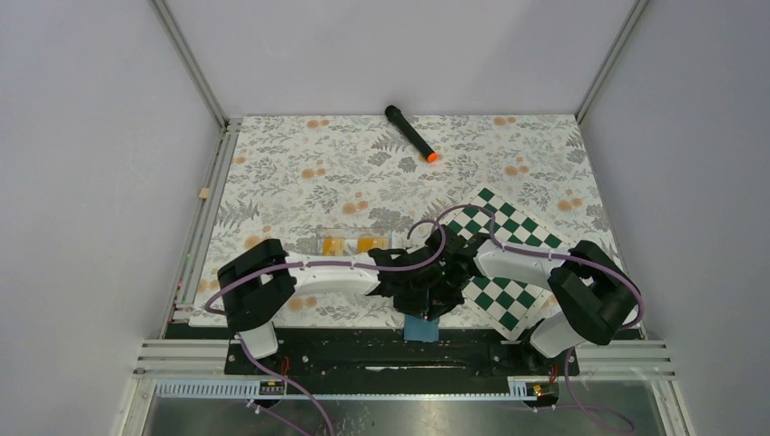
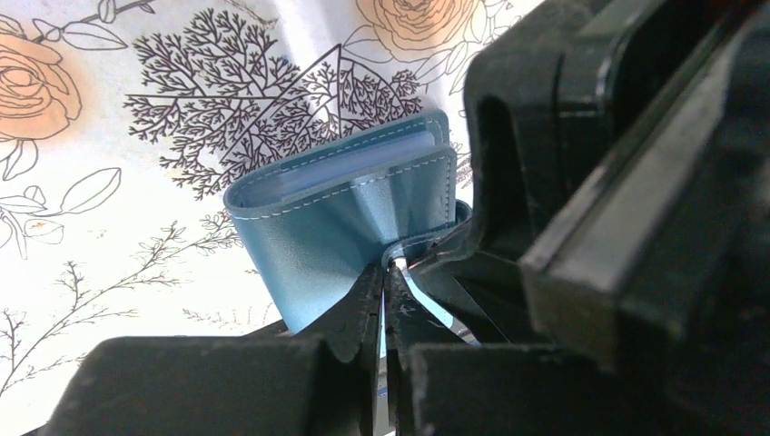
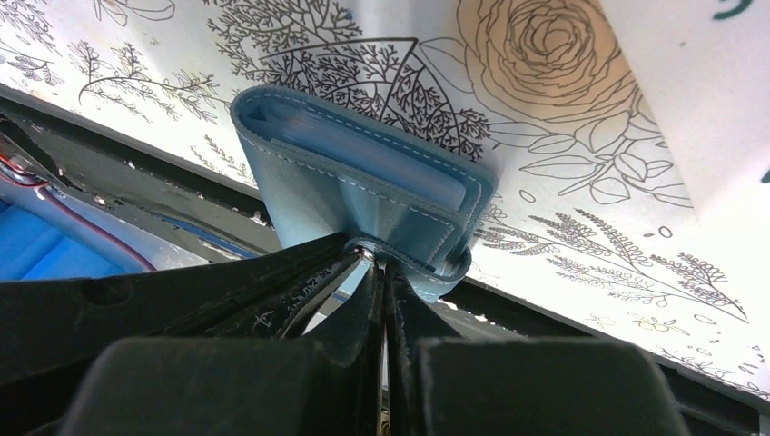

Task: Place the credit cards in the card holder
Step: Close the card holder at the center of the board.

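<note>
The holder (image 1: pixel 420 328) was folded shut at the 6 o'clock edge of the table (image 1: pixel 300 154), between the two arms. The left pincer (image 2: pixel 384 272) was closed on its tab edge. The right pincer (image 3: pixel 380 265) was clamped on that same edge, just beside the left. The cards (image 1: pixel 334 245) lay at 10 o'clock from the holder, well apart. The chessboard (image 1: pixel 518 232) lay at 2 o'clock.
</note>
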Robot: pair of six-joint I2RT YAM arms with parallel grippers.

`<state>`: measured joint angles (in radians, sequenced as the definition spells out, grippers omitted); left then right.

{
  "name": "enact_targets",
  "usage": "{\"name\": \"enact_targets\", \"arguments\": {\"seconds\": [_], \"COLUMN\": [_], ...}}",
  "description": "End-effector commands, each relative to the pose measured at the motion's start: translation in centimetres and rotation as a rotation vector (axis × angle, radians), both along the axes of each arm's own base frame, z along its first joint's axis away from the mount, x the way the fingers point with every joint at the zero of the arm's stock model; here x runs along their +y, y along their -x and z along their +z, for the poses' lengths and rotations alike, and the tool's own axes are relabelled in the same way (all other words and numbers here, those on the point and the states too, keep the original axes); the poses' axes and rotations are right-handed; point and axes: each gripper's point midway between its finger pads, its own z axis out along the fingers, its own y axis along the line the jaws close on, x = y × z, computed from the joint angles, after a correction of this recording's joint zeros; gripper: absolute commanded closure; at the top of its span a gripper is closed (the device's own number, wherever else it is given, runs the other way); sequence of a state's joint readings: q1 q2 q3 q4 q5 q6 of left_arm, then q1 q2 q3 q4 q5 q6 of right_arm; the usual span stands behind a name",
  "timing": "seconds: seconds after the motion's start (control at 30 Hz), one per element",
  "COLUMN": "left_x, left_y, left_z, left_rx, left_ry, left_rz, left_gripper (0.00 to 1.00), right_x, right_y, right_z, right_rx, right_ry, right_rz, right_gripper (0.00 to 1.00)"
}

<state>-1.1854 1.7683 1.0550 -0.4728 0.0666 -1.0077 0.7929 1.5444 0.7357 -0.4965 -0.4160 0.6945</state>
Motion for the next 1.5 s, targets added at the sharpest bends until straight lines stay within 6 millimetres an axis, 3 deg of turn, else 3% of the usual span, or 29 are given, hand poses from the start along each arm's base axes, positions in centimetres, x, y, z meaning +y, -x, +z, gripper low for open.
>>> {"name": "enact_targets", "arguments": {"seconds": [0.0,0.17,0.43,0.7,1.07,1.2,1.47], "left_x": [5.0,3.0,2.7,2.8,2.5,1.4,0.1], "left_y": [1.6,0.9,0.4,0.4,0.0,-0.2,-0.8], "left_z": [-5.8,-3.3,-1.9,-1.1,0.4,1.9,3.2], "left_rx": [-0.071,-0.050,0.001,-0.003,-0.024,-0.029,-0.027], "left_ry": [-0.211,-0.001,0.202,0.219,0.254,0.303,0.308], "left_rz": [-0.133,-0.078,0.012,0.019,0.026,0.022,0.003], "left_gripper": [1.00,1.00,1.00,0.95,1.00,1.00,1.00], "right_x": [-3.9,-3.2,-2.4,-2.4,-2.3,-1.8,-0.6], "right_y": [1.4,1.3,1.2,1.2,1.0,0.4,-1.8], "right_z": [-4.6,-4.1,-3.6,-3.7,-3.3,-2.0,2.7], "right_rx": [-0.078,-0.083,-0.085,-0.083,-0.092,-0.129,-0.261], "right_ry": [0.217,0.177,0.140,0.146,0.142,0.115,0.038], "right_rz": [0.123,0.130,0.118,0.119,0.122,0.128,0.086], "right_gripper": [1.00,1.00,1.00,1.00,1.00,1.00,1.00]}}
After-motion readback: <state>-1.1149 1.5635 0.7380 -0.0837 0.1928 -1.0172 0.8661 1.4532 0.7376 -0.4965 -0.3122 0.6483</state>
